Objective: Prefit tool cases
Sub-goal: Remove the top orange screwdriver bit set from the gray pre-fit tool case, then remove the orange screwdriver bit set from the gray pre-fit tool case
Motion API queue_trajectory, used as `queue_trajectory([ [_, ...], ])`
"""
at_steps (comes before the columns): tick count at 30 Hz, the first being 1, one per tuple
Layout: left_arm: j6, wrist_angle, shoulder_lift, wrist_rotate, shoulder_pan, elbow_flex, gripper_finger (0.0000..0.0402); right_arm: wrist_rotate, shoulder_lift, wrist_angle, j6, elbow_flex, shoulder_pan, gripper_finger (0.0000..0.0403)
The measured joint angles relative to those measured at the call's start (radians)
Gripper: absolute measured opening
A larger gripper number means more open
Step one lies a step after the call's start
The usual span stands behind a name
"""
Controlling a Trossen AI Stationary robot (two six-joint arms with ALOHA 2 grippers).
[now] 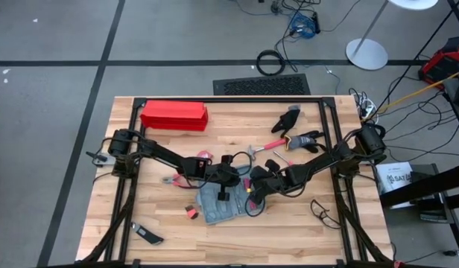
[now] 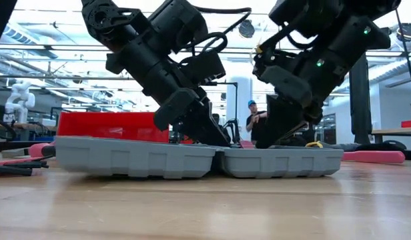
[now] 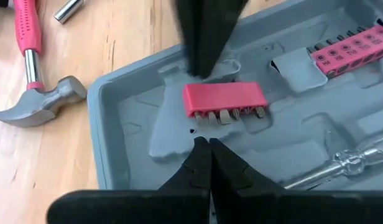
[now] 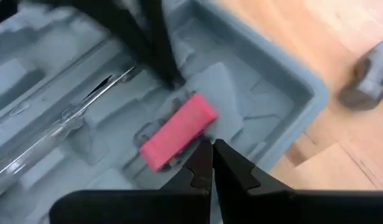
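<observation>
The blue-grey tool case [image 1: 217, 205] lies open on the table, its two halves [image 2: 135, 157] side by side. A pink bit holder [image 3: 224, 99] lies in a moulded recess, bits showing along one long side. My left gripper [image 3: 204, 142] is shut, with its tips a short way off the holder's bit side. My right gripper [image 4: 211, 144] is shut too and comes in from the opposite side [image 3: 201, 68], with its tips right at the holder's plain long edge. A second pink holder [image 3: 353, 53] and a clear-handled screwdriver [image 3: 341, 165] sit in other recesses. My right gripper's shut fingertips [image 3: 201, 73] stand at the holder's plain long edge, near one end [image 4: 204, 121], slanting down into the case. Whether they touch it, I cannot tell. The holder lies flat in its recess.
A long red box [image 1: 173, 115] stands at the far left. A hammer [image 1: 263, 147] with a pink grip lies beyond the case, with dark work gloves behind it. A black tool [image 1: 147, 236] lies near the front left and a pair of glasses at the right.
</observation>
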State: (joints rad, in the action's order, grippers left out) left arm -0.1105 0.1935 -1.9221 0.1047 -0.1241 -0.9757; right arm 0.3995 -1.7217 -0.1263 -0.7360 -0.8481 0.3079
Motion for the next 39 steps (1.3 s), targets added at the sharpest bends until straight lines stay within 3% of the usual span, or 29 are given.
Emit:
queue_trajectory([
  [4,0.040,0.033,-0.037,0.001,0.008,-0.005,0.0000,-0.091,0.001,0.009,-0.017,-0.005,0.018,0.0000],
  [12,0.051,0.079,-0.079,-0.028,0.009,-0.004,0.0000,-0.073,-0.070,0.080,-0.002,-0.010,-0.007,0.0000],
  [15,0.050,0.073,-0.079,-0.020,0.013,-0.003,0.0000,0.044,-0.068,0.071,-0.005,-0.009,0.005,0.0000],
  [20,0.051,0.074,-0.080,-0.043,0.013,-0.003,0.0000,0.332,0.012,0.052,0.044,-0.007,0.030,0.0000],
  [22,0.051,0.074,-0.080,-0.051,0.013,-0.003,0.0000,0.376,0.034,0.048,0.059,-0.006,0.034,0.0000],
  [30,0.050,0.074,-0.080,-0.053,0.013,-0.003,0.0000,0.268,0.059,0.039,0.082,-0.006,0.012,0.0000],
  [36,0.052,0.100,-0.073,-0.042,0.012,0.001,0.0000,0.248,0.059,0.030,0.089,-0.006,0.006,0.0000],
  [39,0.052,0.113,-0.060,-0.026,0.012,0.000,0.0000,0.150,0.059,0.028,0.066,-0.006,0.007,0.0000],
])
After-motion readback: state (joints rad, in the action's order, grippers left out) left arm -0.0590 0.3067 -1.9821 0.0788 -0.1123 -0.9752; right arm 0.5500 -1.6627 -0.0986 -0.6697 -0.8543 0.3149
